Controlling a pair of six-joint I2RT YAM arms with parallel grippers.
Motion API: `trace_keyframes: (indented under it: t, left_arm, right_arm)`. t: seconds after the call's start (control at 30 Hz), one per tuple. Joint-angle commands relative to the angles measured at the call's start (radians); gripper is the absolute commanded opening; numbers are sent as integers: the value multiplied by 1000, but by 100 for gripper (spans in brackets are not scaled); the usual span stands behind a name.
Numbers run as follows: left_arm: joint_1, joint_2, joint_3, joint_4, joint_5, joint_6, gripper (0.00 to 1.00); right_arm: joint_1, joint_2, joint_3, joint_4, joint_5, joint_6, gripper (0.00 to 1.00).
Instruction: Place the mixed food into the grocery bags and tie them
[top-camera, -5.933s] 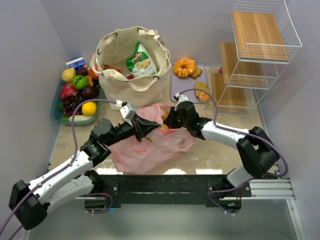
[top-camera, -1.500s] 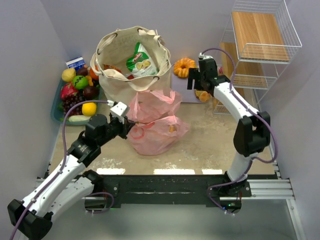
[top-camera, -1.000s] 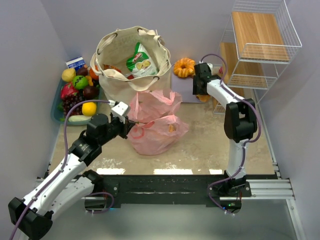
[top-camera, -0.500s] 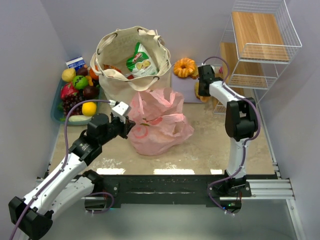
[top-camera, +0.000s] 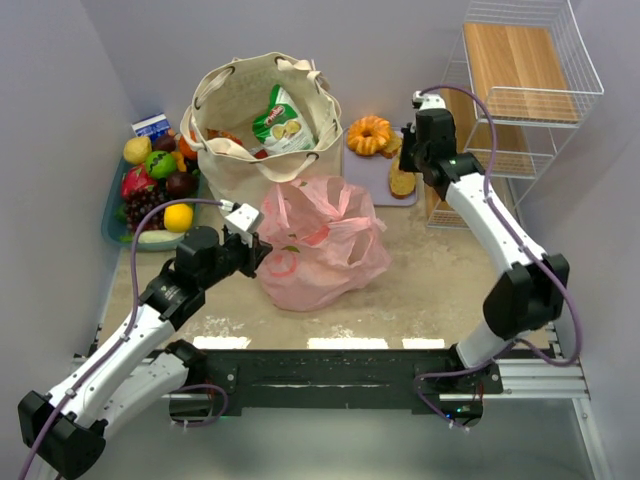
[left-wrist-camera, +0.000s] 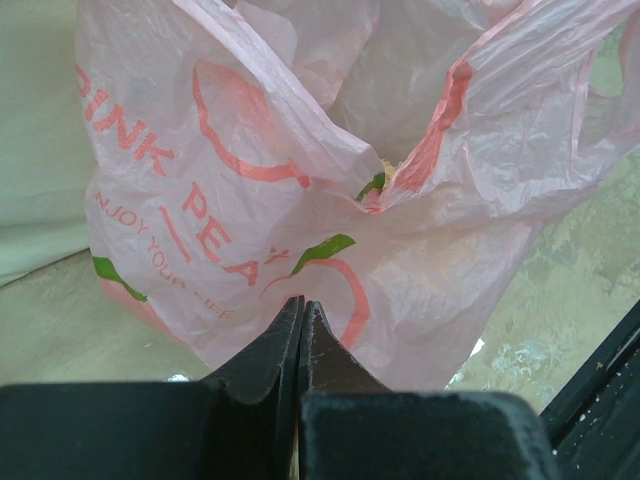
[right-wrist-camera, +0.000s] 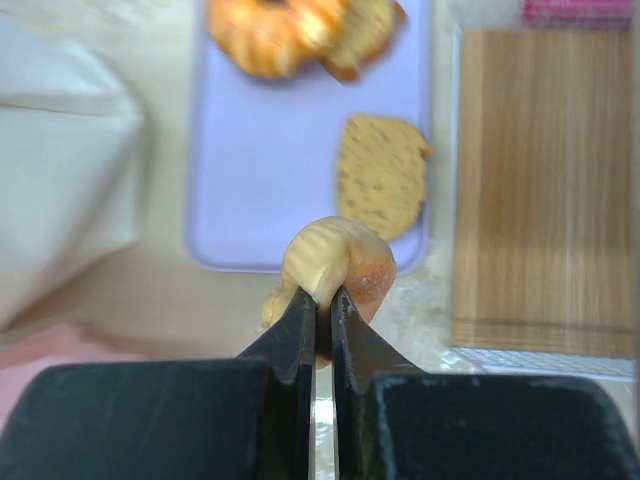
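Note:
The pink plastic bag (top-camera: 320, 255) with red fruit prints stands mid-table, mouth up, in front of the cream canvas tote (top-camera: 262, 160). The tote holds a green-and-white snack packet (top-camera: 280, 120). My left gripper (top-camera: 258, 250) is shut at the bag's left side, and its tips (left-wrist-camera: 301, 300) are empty, just in front of the pink film (left-wrist-camera: 250, 200). My right gripper (top-camera: 405, 172) is over the lilac tray (top-camera: 375, 180), shut on a golden-brown pastry (right-wrist-camera: 338, 258) held above it. The orange ring cake (top-camera: 369, 134) and a flat brown slice (right-wrist-camera: 382, 175) lie on the tray.
A teal tray of fruit (top-camera: 155, 190) sits at the far left beside the tote. A white wire rack with wooden shelves (top-camera: 520, 100) stands at the right, and its lower shelf (right-wrist-camera: 540, 180) is close to my right gripper.
My right arm left the pink bag, went to the lilac tray, shut on a pastry and lifted it. The bag has slackened and puffed out. My left arm has moved left and down.

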Motion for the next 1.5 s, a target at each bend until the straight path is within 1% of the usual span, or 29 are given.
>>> trace_keyframes:
  t: [0.0, 0.03, 0.07, 0.13, 0.17, 0.23, 0.27, 0.37, 0.4, 0.47, 0.6, 0.63, 0.73, 0.77, 0.83, 0.87, 0.93, 0.97, 1.03, 1.07, 1.13, 1.17, 1.23, 1.3, 1.37, 1.47]
  left_arm:
    - [7, -22, -1, 56, 41, 8, 0]
    - [7, -31, 2, 67, 41, 0, 0]
    - [8, -36, 8, 70, 38, -10, 7]
    - [7, -45, 17, 99, 21, -64, 28]
    - [7, -46, 28, 111, 10, -91, 48]
    - [9, -36, 46, 145, -10, -156, 64]
    - [7, -23, 77, 147, -25, -173, 75]
    - [7, 52, 146, 139, -71, -219, 86]
    - [8, 97, 160, 139, -79, -227, 87]
    - [9, 141, 187, 148, -79, -236, 89]
    - [7, 245, 221, 177, -54, -242, 90]
    - [8, 260, 229, 176, -56, -234, 90]
    - [9, 305, 253, 150, -74, -216, 82]
    - [9, 313, 255, 147, -74, -211, 72]
    - [8, 319, 255, 145, -70, -201, 57]
    - [9, 317, 255, 145, -71, -198, 42]
    - [7, 303, 255, 137, -79, -182, 30]
    - [7, 300, 255, 133, -80, -175, 21]
    - [7, 291, 255, 116, -83, -145, 13]
    - [7, 288, 256, 108, -83, -136, 7]
    - [8, 291, 256, 82, -82, -109, 1]
    - [7, 293, 258, 75, -80, -99, 0]
    - [7, 291, 252, 61, -65, -73, 0]
    - [7, 277, 238, 71, -53, -60, 0]
    - [7, 264, 214, 87, -47, -58, 0]
    - [7, 234, 187, 119, -31, -49, 0]
  right_arm:
    - [58, -170, -54, 49, -104, -37, 0]
    - [77, -208, -72, 82, -127, -40, 0]
    - [86, -268, -107, 98, -169, -40, 0]
    - [100, -322, -135, 136, -208, -31, 0]
    - [103, -343, -153, 142, -235, -24, 0]
    - [104, -385, -161, 141, -260, -10, 0]
    - [106, -397, -164, 135, -268, -8, 0]
    - [115, -438, -189, 135, -328, -20, 0]
    - [118, -449, -199, 142, -370, -24, 0]
    - [127, -480, -224, 167, -413, -28, 0]
    - [149, -511, -253, 194, -495, -28, 0]
    - [157, -515, -256, 199, -519, -33, 0]
    - [186, -540, -273, 224, -549, -34, 0]
    - [195, -544, -279, 228, -562, -36, 0]
    - [236, -544, -279, 237, -567, -48, 0]
    - [255, -543, -279, 241, -559, -53, 0]
    - [313, -528, -276, 250, -547, -66, 0]
    - [334, -518, -267, 251, -539, -70, 0]
    - [394, -485, -256, 256, -533, -79, 0]
    - [417, -472, -243, 257, -532, -83, 0]
    - [474, -431, -235, 267, -512, -93, 0]
    - [489, -416, -220, 267, -501, -96, 0]
    - [528, -359, -204, 257, -451, -103, 0]
    - [537, -319, -184, 254, -418, -103, 0]
    - [540, -258, -158, 244, -336, -82, 0]
    - [540, -180, -111, 219, -261, -68, 0]
